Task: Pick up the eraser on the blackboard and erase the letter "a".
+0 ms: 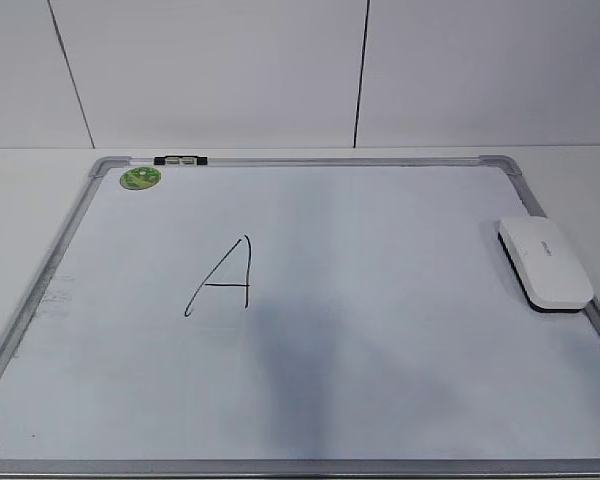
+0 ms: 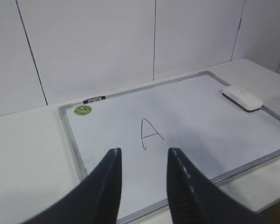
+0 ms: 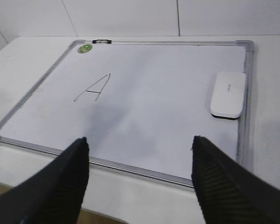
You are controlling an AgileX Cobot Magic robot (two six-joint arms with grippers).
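Observation:
The white eraser [image 1: 545, 262] lies on the right edge of the blackboard [image 1: 380, 330], a white dry-erase board with a grey frame. It also shows in the left wrist view [image 2: 242, 97] and the right wrist view [image 3: 228, 93]. A large capital "A" [image 1: 225, 277] with a crossbar is drawn left of the middle. No small lowercase "a" is in view. My left gripper [image 2: 142, 154] is open and empty in front of the board. My right gripper [image 3: 139, 142] is open wide and empty in front of the board's near edge. Neither gripper shows in the exterior view.
A green round magnet [image 1: 140, 178] sits in the board's far left corner, next to a black clip [image 1: 180, 160] on the top frame. A white tiled wall [image 1: 280, 70] stands behind the table.

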